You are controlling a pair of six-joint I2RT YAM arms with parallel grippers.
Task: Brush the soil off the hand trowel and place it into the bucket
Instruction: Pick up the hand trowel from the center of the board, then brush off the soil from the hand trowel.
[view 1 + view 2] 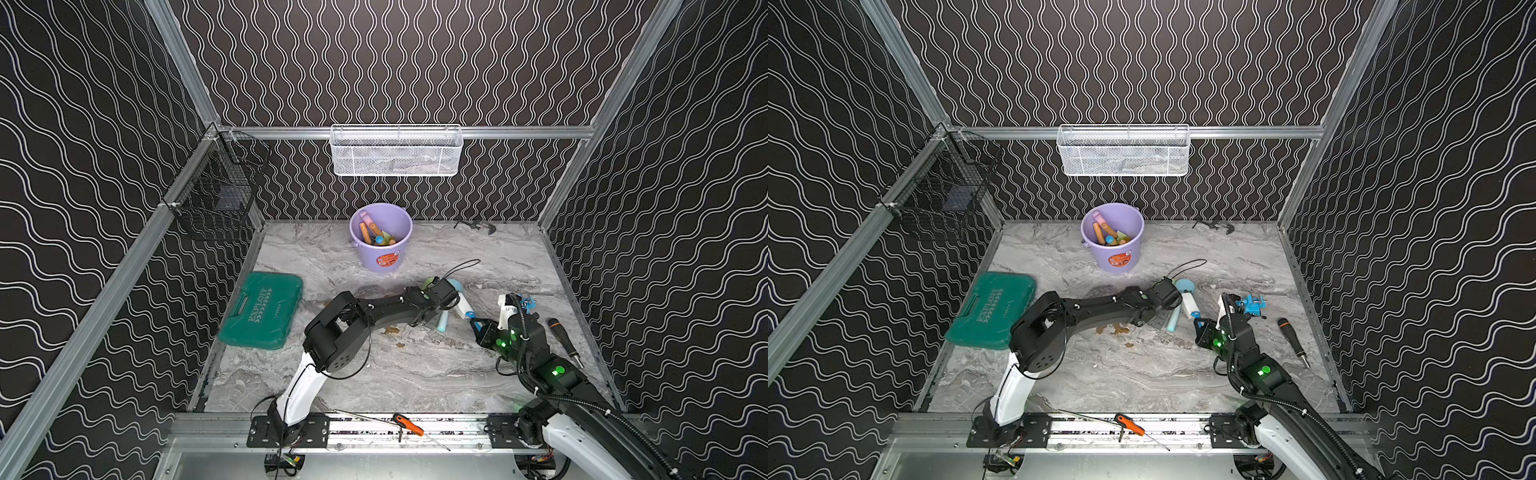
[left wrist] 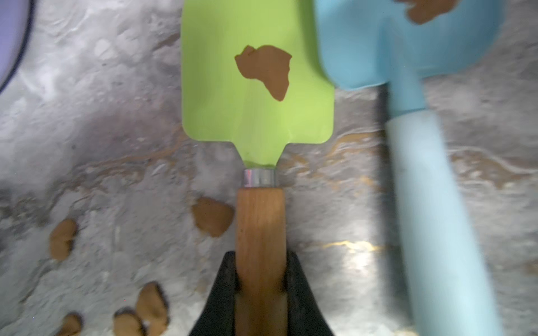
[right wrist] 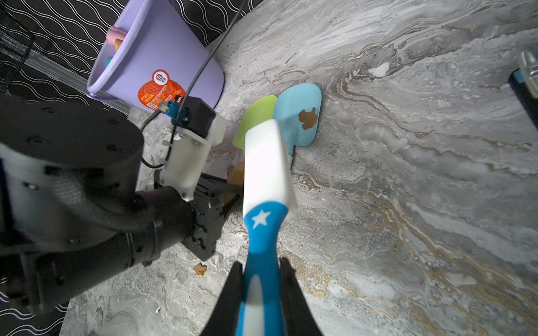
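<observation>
The hand trowel has a green blade [image 2: 256, 116] and a wooden handle [image 2: 259, 221]. My left gripper [image 2: 260, 261] is shut on that handle. One flat brown piece of soil [image 2: 266, 72] sticks to the blade. My right gripper [image 3: 260, 267] is shut on the blue handle of a white brush [image 3: 266, 163], whose head is held up to the right of the green blade [image 3: 256, 119]. More soil [image 1: 391, 330] lies in crumbs on the table below my left arm. The lavender bucket [image 1: 384, 253] stands at the back with several tools in it.
A light blue trowel [image 2: 407, 58] with soil on it lies right beside the green one. A green tool case [image 1: 262, 309] sits at the left. A black screwdriver [image 1: 563, 340] and a blue clamp [image 1: 525, 305] lie at the right. A white wire basket [image 1: 395, 151] hangs on the back wall.
</observation>
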